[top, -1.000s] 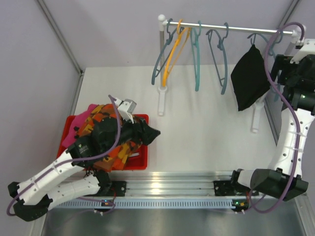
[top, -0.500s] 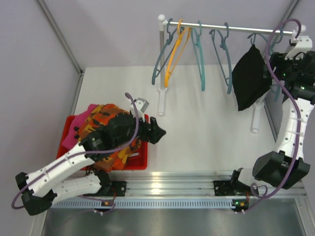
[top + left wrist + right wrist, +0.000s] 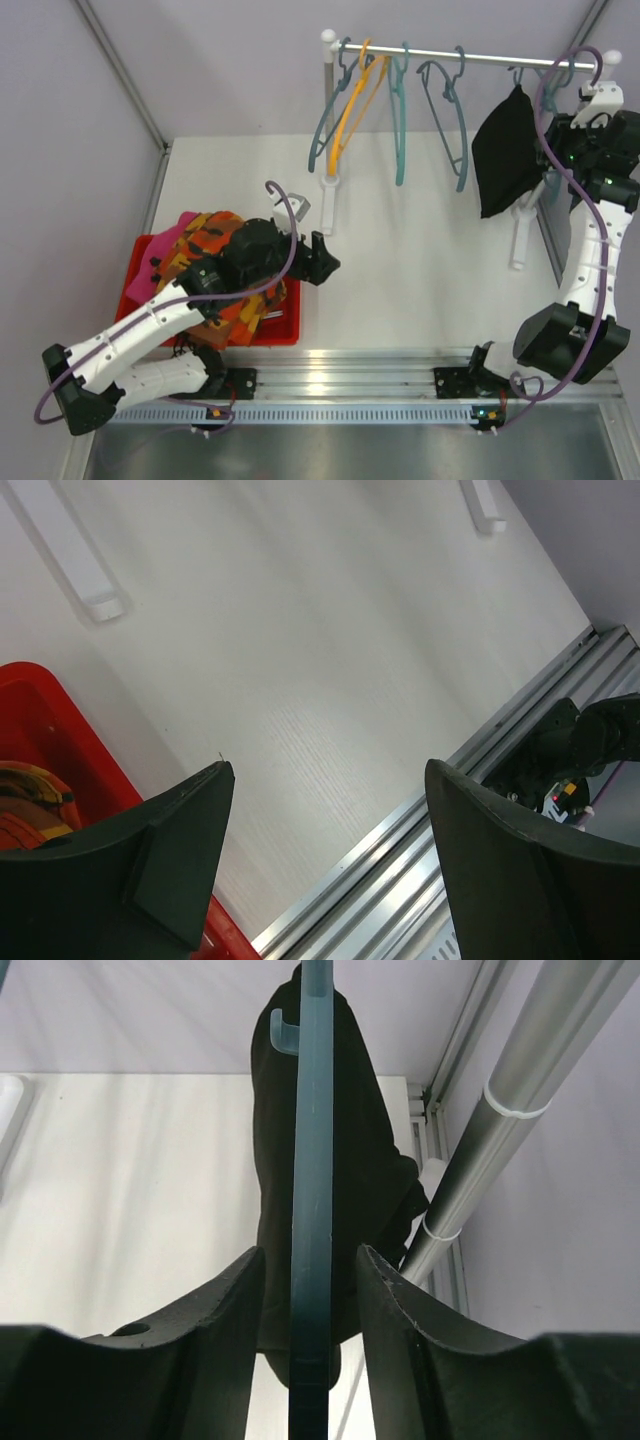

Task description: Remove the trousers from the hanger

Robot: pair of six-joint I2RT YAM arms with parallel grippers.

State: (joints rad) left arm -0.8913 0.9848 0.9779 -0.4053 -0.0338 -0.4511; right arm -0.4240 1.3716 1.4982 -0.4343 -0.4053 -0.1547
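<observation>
Hanging from hanger (image 3: 311,1210), black trousers (image 3: 505,150), long axis pointing downward

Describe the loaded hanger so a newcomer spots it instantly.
Find the metal rail over the back of the table. Go to its right end and take the hanger there. It alone carries black trousers; the other hangers hang bare.

A white bench (image 3: 420,260) is seen below the left gripper (image 3: 318,262). A red bin (image 3: 292,332) is set on it, to the left of and below that gripper. A steel rod (image 3: 480,57) is carried beyond the right gripper (image 3: 548,160), and a metal post (image 3: 500,1110) is seen just to that gripper's right. A grooved track (image 3: 350,375) is laid along the near edge, nearer than both.
</observation>
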